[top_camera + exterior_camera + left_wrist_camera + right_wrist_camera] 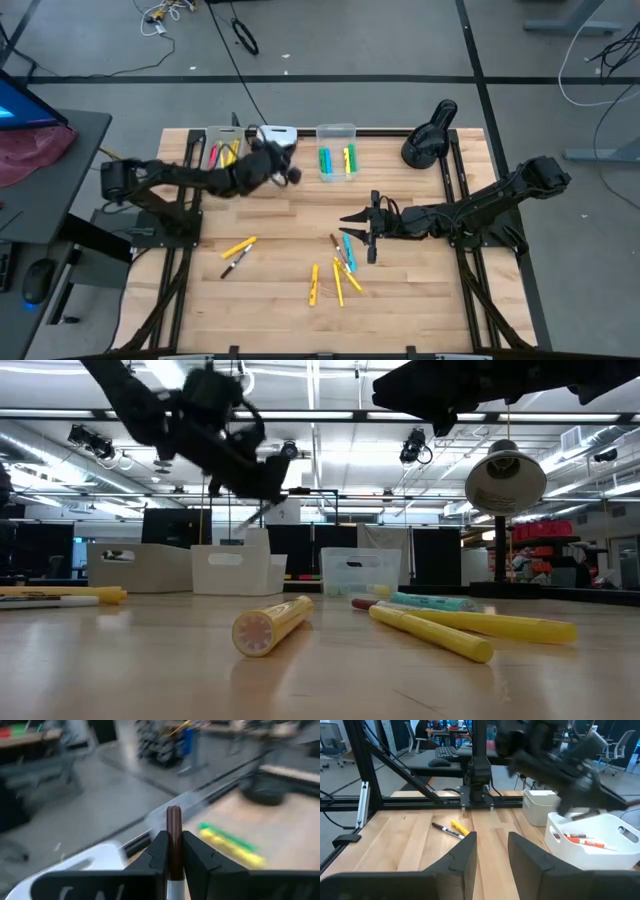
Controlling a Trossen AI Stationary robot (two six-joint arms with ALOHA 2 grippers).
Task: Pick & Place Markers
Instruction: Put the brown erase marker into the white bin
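Observation:
My left gripper (287, 170) hangs above the far part of the table beside a white bin (277, 134), shut on a white marker with a brown cap (173, 822). My right gripper (354, 222) stands open over mid-table with nothing between its fingers (492, 842). Loose markers lie flat on the wood below it: yellow ones (338, 284), a teal one (348, 250), and farther left a yellow (238, 246) and a dark one (234, 264). A clear bin (336, 150) holds green and yellow markers. A third bin (223, 150) holds red and yellow ones. My left gripper pinches the marker by its brown cap (174, 857) between its two fingers. The marker lies along the fingers, its capped end sticking out past their tips. The fingers point nearly level toward the far edge, and the marker is lifted clear of the table.
A black lamp-like object (428, 135) stands at the far right corner. The three bins line the far edge. Black frame rails run down both sides of the table (462, 180). Bare wood lies between the bins and the loose markers.

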